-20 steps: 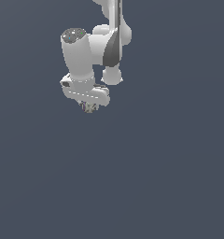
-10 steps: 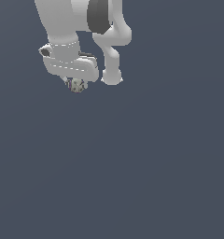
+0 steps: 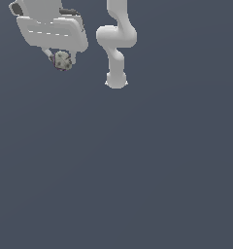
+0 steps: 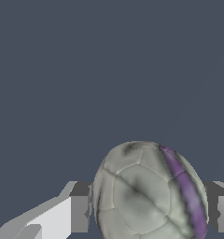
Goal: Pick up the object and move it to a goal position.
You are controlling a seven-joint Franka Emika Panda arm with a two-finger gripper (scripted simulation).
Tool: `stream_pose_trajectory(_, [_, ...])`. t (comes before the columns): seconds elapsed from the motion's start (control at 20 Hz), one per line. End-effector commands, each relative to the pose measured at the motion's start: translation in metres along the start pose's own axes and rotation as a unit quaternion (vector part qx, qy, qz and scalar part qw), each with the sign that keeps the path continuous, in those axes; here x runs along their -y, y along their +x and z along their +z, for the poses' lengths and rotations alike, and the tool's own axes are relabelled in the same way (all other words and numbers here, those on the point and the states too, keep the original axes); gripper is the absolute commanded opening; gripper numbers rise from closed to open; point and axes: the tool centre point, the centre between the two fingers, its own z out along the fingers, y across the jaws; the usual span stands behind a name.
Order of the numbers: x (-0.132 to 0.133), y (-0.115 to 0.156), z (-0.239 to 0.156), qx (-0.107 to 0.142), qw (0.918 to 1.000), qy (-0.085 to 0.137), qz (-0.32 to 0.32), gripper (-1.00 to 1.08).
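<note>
Plain slate-grey ground fills both views. High at the exterior view's left, the tool (image 3: 61, 59) grips the object (image 3: 63, 61) between its fingers; carrying to the goal comes next, I judge.

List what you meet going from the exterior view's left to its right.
Claw shut on the object, beneath the white hand body → the arm's curved white link. The claw and the object overlap, so they share one place in the order.
</note>
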Motion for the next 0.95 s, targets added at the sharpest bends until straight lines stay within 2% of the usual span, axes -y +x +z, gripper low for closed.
stream_pose_trajectory(0.0, [-0.009, -0.001, -0.024, 0.0, 1.0, 0.0, -0.001, -1.0])
stream_pose_trajectory(0.45, [-0.03, -0.001, -0.078, 0.0, 1.0, 0.0, -0.001, -1.0])
stream_pose_trajectory(0.9, [-0.036, 0.0, -0.094, 0.0, 1.0, -0.001, -0.001, -1.0])
